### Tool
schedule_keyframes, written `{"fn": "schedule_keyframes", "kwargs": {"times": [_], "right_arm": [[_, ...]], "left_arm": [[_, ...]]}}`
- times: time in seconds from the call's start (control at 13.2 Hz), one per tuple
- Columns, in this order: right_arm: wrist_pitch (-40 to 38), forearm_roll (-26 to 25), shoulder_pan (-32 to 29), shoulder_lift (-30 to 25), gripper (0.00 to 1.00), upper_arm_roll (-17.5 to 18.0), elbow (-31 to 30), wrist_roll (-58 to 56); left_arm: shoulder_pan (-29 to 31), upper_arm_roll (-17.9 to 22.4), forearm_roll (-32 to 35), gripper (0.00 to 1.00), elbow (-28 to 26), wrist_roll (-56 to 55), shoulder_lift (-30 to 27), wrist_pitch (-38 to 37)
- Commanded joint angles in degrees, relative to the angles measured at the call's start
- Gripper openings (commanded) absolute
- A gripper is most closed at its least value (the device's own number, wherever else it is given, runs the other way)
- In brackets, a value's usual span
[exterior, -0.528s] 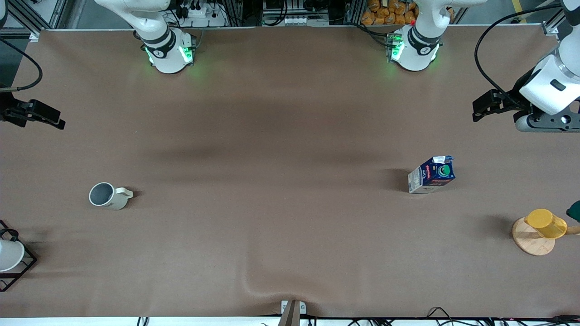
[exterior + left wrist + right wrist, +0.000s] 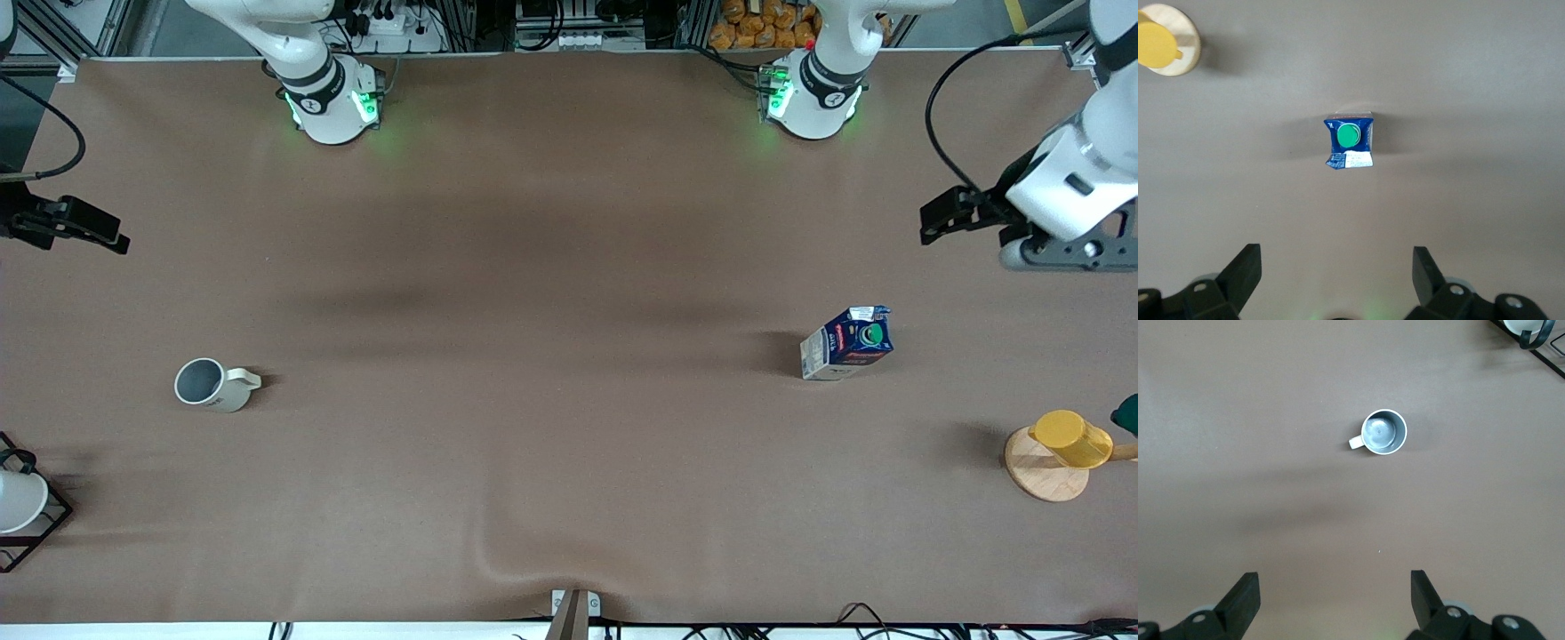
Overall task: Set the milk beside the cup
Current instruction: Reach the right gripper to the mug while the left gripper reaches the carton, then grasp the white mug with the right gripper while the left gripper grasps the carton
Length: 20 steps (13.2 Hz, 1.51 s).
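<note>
Toward the left arm's end of the desk [image 2: 569, 267] stands the dark blue gable-top milk carton [image 2: 847, 341], well apart from the cream-white mug [image 2: 213, 385]. Left end effector [image 2: 1337, 277] hovers spread (approach step); next, descend and pinch. Right end effector [image 2: 1335, 597] waits, spread.

Front: high, faces the bases, whole table [image 2: 569, 267]. Wrists: look straight down from high; left shares milk [image 2: 1349, 142], right cup [image 2: 1383, 431].
</note>
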Motion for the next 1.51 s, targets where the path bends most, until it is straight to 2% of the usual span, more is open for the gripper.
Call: {"fn": "schedule_keyframes", "kwargs": {"times": [0.0, 0.38, 0.75, 0.91, 1.06, 1.28, 1.43], "right_arm": [[0.35, -1.23, 0.14, -0.53, 1.00, 0.04, -1.41, 0.53], [7.28, -1.23, 0.14, 1.83, 1.00, 0.04, -5.54, -0.69], [10.37, -1.40, -0.74, 10.87, 1.00, -0.05, -5.72, -2.28], [14.31, -1.23, -1.87, 15.62, 1.00, 0.04, -5.72, -6.37], [18.79, -1.14, -2.94, 18.00, 1.00, 0.04, -5.72, -12.89], [21.80, -0.88, -2.50, 22.83, 1.00, 0.04, -5.81, -13.79], [25.56, -1.14, -2.23, 25.21, 1.00, -0.05, -6.68, -19.47]], "left_arm": [[0.30, -0.18, 0.62, 1.00, -0.57, 1.79, 5.08, 5.05], [0.48, -0.36, 0.88, 1.00, -2.50, 1.18, 14.22, 14.19], [0.04, -0.27, 0.88, 1.00, -9.89, 0.12, 14.59, 20.18], [0.22, -0.27, 1.40, 1.00, -11.04, 0.03, 14.50, 20.45], [0.05, -0.27, 1.76, 1.00, -11.83, -0.40, 14.50, 20.45], [-0.13, -0.27, 2.99, 1.00, -12.36, -1.37, 14.59, 20.45], [-0.13, -0.27, 2.99, 1.00, -12.62, -1.37, 14.67, 20.45]]}}
